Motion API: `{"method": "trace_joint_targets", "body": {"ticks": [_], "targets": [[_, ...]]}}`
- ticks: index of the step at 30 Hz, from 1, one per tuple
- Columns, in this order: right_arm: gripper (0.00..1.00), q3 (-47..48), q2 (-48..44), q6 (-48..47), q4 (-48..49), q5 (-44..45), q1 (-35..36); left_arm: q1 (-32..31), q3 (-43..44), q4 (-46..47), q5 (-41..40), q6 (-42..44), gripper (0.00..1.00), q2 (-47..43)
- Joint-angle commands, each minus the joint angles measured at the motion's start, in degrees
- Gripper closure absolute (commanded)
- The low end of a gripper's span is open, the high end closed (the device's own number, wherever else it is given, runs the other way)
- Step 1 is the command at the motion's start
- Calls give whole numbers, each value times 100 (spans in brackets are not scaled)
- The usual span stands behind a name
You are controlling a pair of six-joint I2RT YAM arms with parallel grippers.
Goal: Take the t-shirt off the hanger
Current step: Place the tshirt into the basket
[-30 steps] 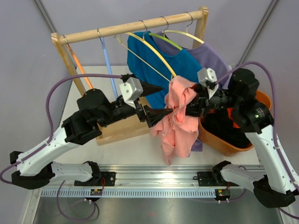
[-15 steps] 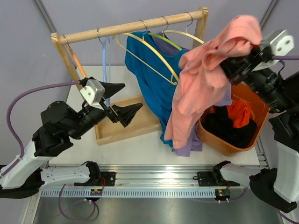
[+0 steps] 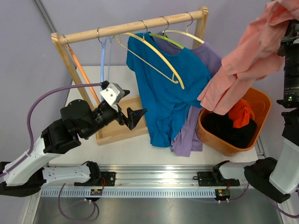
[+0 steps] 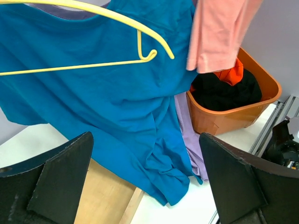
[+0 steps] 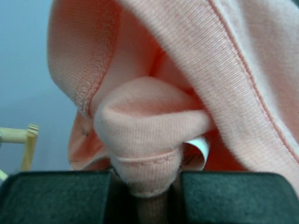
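T-shirt (image 3: 247,60) clamped tight in my right gripper (image 5: 147,198), pink cloth draping below it over the orange basket (image 3: 261,100); my left gripper (image 4: 145,179) gapes wide, empty, blue shirt (image 3: 163,88) ahead.

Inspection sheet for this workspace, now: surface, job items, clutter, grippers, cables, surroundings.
Surface: white table, with a wooden tray on it by the rack.
Job's things: pink t-shirt off its hanger, hanging from the right gripper above the orange basket; yellow hanger bare on the wooden rack.
Clutter: blue t-shirt and purple t-shirt hang on the rack; dark and orange clothes in the basket.
Grippers: left gripper open, empty, facing the blue t-shirt; right gripper shut on the pink t-shirt.
Cables: purple cable loops over the left arm.
Surroundings: grey walls; metal rails along the table's front edge and in the wall corners.
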Motion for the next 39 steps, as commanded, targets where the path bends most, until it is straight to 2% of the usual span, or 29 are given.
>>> {"method": "trace_joint_targets", "body": {"ticks": [1,5,10,12,17,20,21,22,25,29,31,36,39], "targets": [[100,-309,-169,-1023,567,1015,-8,5,57,115,-31,204,1,22],[100,-1520,-583,-1069,594,1254,-304,13,-13,36,74,196,1,40],[100,-2813,-1196,-298,-442,1149,-596,31,-232,44,241,117,1,-83],[100,-3832,-1487,-86,-662,957,-806,31,-311,36,277,99,1,-127],[100,-5326,-2042,854,-1663,-229,-1246,31,-444,9,373,29,1,-303],[100,-5819,-2157,1320,-2463,-1546,-1510,31,-531,-8,444,-68,1,-390],[100,-5943,-2191,1356,-2796,-1958,-1545,31,-566,-9,461,-85,1,-426],[100,-6197,-2261,1305,-2973,-2754,-1563,31,-610,0,488,-129,1,-452],[100,-6829,-2367,1068,-3256,-3358,-1563,31,-716,9,505,-173,1,-540],[100,-7701,-2490,514,-3107,-3334,-1633,22,-795,27,488,-191,1,-628],[100,-8113,-2404,373,-2809,-3001,-1712,22,-804,0,470,-182,1,-655],[100,-8344,-1657,249,-2246,-2790,-2729,31,-830,-52,435,-174,1,-681],[100,-8248,-1016,57,-2114,-2736,-3039,40,-848,-52,409,-156,1,-664]]}}
